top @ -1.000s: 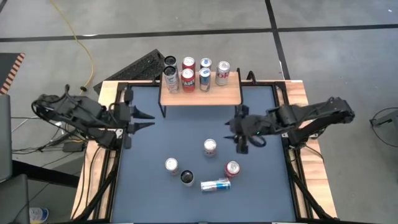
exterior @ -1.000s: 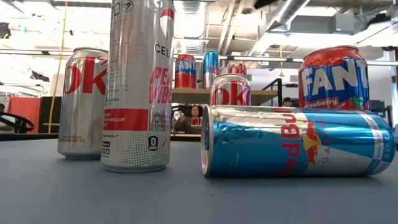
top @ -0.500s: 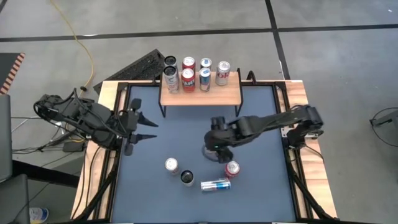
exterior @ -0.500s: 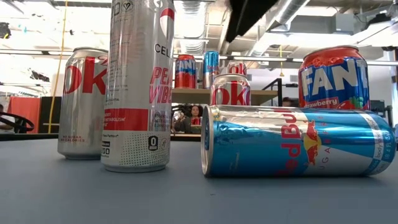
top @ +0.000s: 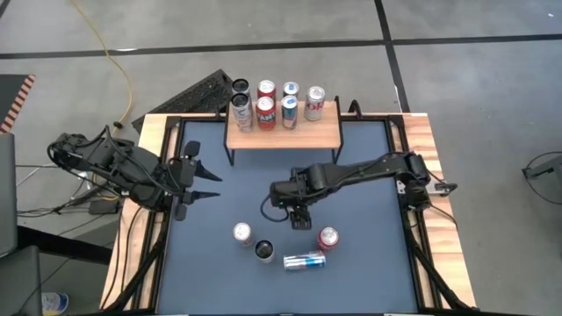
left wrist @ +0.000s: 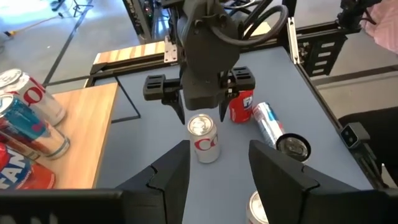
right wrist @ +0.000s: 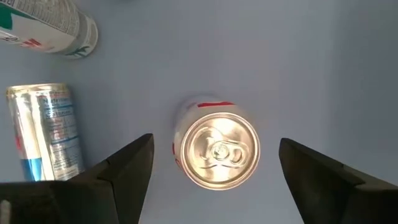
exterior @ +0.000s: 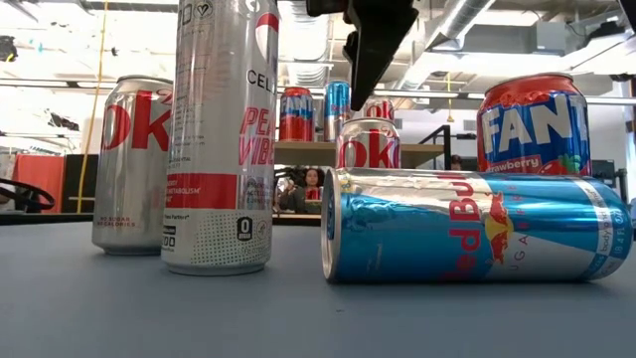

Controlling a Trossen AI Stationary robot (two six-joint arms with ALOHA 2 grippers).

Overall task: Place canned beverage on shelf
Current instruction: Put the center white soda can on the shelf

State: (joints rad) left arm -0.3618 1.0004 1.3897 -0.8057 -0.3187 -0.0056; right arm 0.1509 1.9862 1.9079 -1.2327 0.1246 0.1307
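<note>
A silver-and-red Coke can [right wrist: 217, 149] stands upright on the blue mat, mid-table. My right gripper [right wrist: 214, 149] hangs over it, open and pointing down, one finger on either side of the can's top without touching it. In the left wrist view the right gripper [left wrist: 200, 111] hovers at the can [left wrist: 204, 142]. In the high view it [top: 297, 211] hides the can. The shelf [top: 283, 133], light wood on black legs, stands at the far edge and carries several cans. My left gripper [top: 209, 175] waits open near the table's left edge.
On the mat nearer the front stand a silver can [top: 242, 233], a black-topped tall can [top: 264, 251] and a red can [top: 327, 238]. A blue Red Bull can [top: 304, 261] lies on its side. A large black slab lies beyond the far left corner.
My right gripper has swung from the table's right side toward its middle, sunk, and tipped to point down over the Coke can. My left gripper has opened wider near the left edge. No can has moved.
</note>
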